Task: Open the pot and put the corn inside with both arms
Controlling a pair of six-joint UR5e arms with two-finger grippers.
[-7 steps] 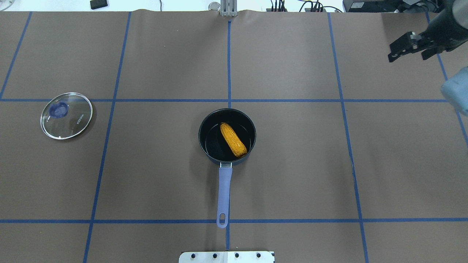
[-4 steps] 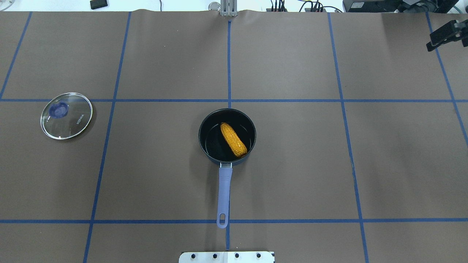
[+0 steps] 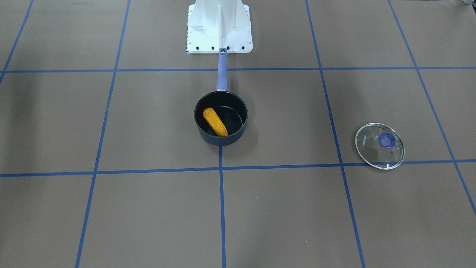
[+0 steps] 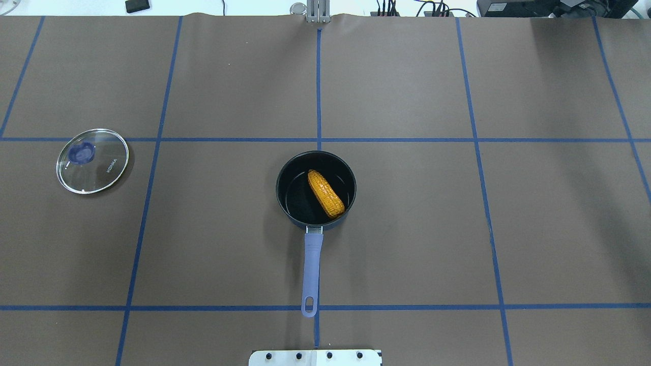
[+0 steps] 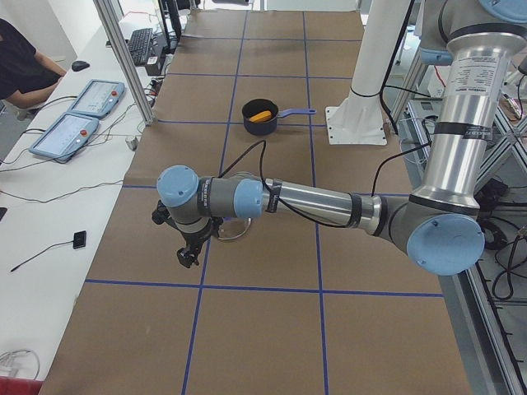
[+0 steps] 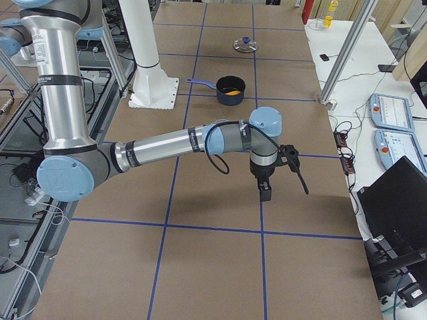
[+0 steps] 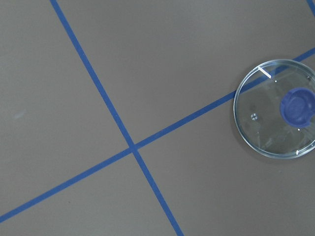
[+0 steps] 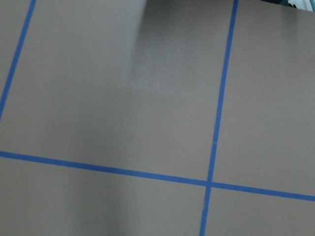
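The dark navy pot (image 4: 279, 195) stands open at the table's middle, its lavender handle (image 4: 311, 269) pointing toward the robot base. The orange-yellow corn (image 4: 325, 193) lies inside it, also in the front view (image 3: 215, 121). Both grippers are out of the overhead and front views. The left gripper (image 5: 188, 251) hangs above the table far to the left, near the lid. The right gripper (image 6: 265, 193) hangs above the table far to the right. Both are open.
The round glass lid (image 4: 92, 160) with a blue knob lies flat on the table's left side, also in the left wrist view (image 7: 275, 115). The white robot base plate (image 3: 219, 42) sits behind the pot handle. Blue tape lines grid the brown table.
The right gripper moved up and right from the overhead view's upper right corner and left that view. Pot, corn and lid have not moved.
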